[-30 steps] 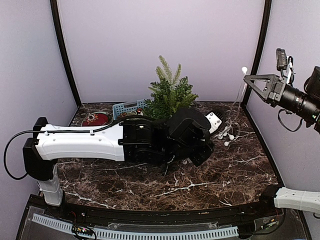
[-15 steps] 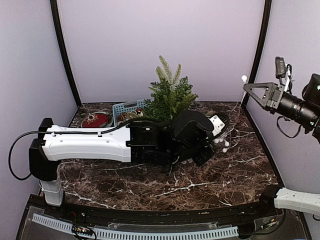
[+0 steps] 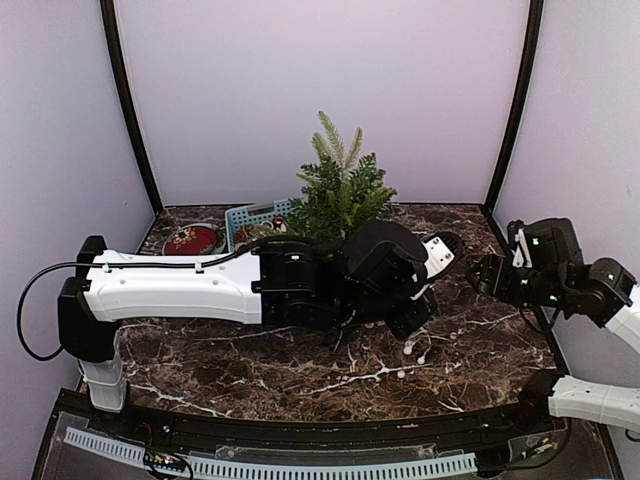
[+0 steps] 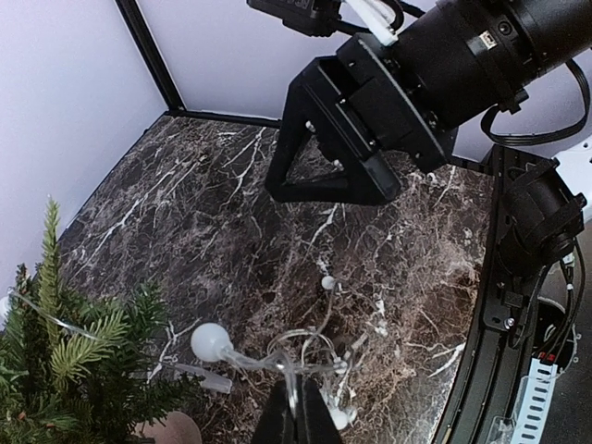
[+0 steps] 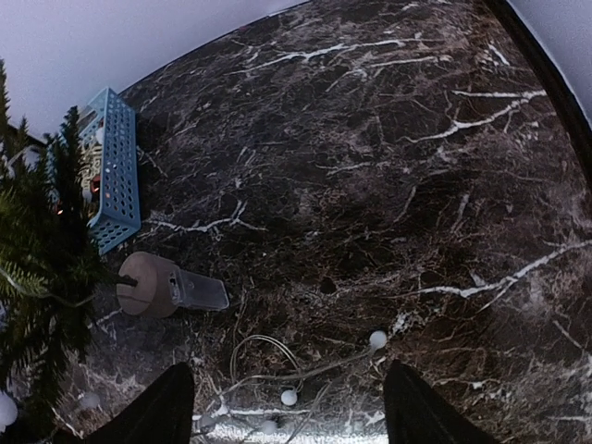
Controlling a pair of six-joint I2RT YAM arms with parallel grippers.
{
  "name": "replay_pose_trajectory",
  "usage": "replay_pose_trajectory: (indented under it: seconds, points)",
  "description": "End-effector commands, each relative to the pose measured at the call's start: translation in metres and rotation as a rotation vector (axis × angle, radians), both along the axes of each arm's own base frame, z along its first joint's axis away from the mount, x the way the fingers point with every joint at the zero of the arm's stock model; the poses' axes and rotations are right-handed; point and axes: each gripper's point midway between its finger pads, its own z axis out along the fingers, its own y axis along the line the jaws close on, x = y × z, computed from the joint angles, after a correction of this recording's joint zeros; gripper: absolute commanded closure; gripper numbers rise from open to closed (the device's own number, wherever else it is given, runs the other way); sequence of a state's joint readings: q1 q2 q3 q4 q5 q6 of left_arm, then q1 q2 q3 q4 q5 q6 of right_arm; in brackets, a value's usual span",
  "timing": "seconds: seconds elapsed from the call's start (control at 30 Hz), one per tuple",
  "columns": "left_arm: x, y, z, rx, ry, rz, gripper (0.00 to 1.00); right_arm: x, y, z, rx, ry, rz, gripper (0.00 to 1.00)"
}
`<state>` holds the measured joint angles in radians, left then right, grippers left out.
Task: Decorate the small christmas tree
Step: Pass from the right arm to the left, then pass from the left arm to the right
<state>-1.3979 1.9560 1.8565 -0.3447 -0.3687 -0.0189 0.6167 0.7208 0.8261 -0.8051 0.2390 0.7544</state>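
The small christmas tree (image 3: 340,190) stands at the back centre on a pale wooden base (image 5: 148,284), its needles filling the left of the right wrist view (image 5: 37,259). A clear light string with white bulbs (image 4: 277,356) lies looped on the marble in front of it (image 5: 287,370). My left gripper (image 4: 298,412) is shut on that string's wire, low over the table beside the tree (image 3: 412,325). My right gripper (image 5: 294,416) hangs open just above the string, nothing between its fingers (image 5: 171,407), and sits at the right of the top view (image 3: 478,275).
A blue basket (image 3: 255,215) holding ornaments stands left of the tree, with a red round ornament (image 3: 190,238) beside it. A clear plastic box (image 5: 199,291) lies against the wooden base. Purple walls close in the table on three sides.
My right gripper has dropped from high on the right to table level and opened, releasing the string's end. The bulbs now lie on the marble. The left gripper has shut on the wire.
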Motion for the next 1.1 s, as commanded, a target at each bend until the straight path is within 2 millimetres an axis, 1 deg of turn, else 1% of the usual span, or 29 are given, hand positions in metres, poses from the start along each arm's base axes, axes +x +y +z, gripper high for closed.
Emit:
replay_pose_trajectory:
  seconds: [0.0,0.03,0.1,0.23,0.3,0.33,0.43,0.53,0.57,0.67,0.73,0.9,0.97,1.07]
  points:
    - [-0.005,0.008,0.032,-0.069,0.021,-0.019,1.0,-0.002,0.012,0.026,0.131,-0.123,0.059,0.21]
    - [-0.005,0.008,0.032,-0.071,0.022,-0.015,1.0,-0.003,0.018,0.028,0.166,-0.137,0.081,0.19]
    - [-0.004,0.009,0.034,-0.078,0.027,-0.005,1.0,-0.007,0.028,0.02,0.223,-0.123,0.119,0.18]
    - [-0.002,0.012,0.036,-0.094,0.03,0.012,1.0,-0.015,0.044,-0.016,0.352,-0.012,0.12,0.18]
    - [0.0,0.014,0.039,-0.104,0.026,0.022,1.0,-0.02,0.055,-0.027,0.454,0.029,0.136,0.19]
    - [0.001,0.015,0.041,-0.112,0.025,0.028,1.0,-0.024,0.062,-0.03,0.519,0.048,0.148,0.2]
    - [0.005,0.017,0.045,-0.134,0.032,0.039,1.0,-0.033,0.077,-0.022,0.645,0.012,0.238,0.24]
    - [0.013,0.022,0.05,-0.164,0.066,0.06,1.0,-0.046,0.082,-0.007,0.646,-0.09,0.365,0.24]
    - [0.013,0.022,0.05,-0.177,0.087,0.056,1.0,-0.052,0.082,-0.005,0.621,-0.122,0.411,0.24]
    - [0.016,0.023,0.051,-0.195,0.118,0.046,1.0,-0.063,0.079,-0.011,0.548,-0.168,0.484,0.22]
    - [0.014,0.021,0.051,-0.199,0.127,0.031,1.0,-0.068,0.079,-0.014,0.539,-0.173,0.51,0.2]
    - [0.014,0.022,0.053,-0.203,0.131,0.026,1.0,-0.071,0.084,-0.038,0.545,-0.122,0.522,0.2]
    - [0.015,0.023,0.053,-0.204,0.131,0.03,1.0,-0.074,0.087,-0.05,0.542,-0.094,0.54,0.2]
    - [0.016,0.023,0.054,-0.206,0.133,0.031,1.0,-0.08,0.093,-0.062,0.542,-0.061,0.575,0.2]
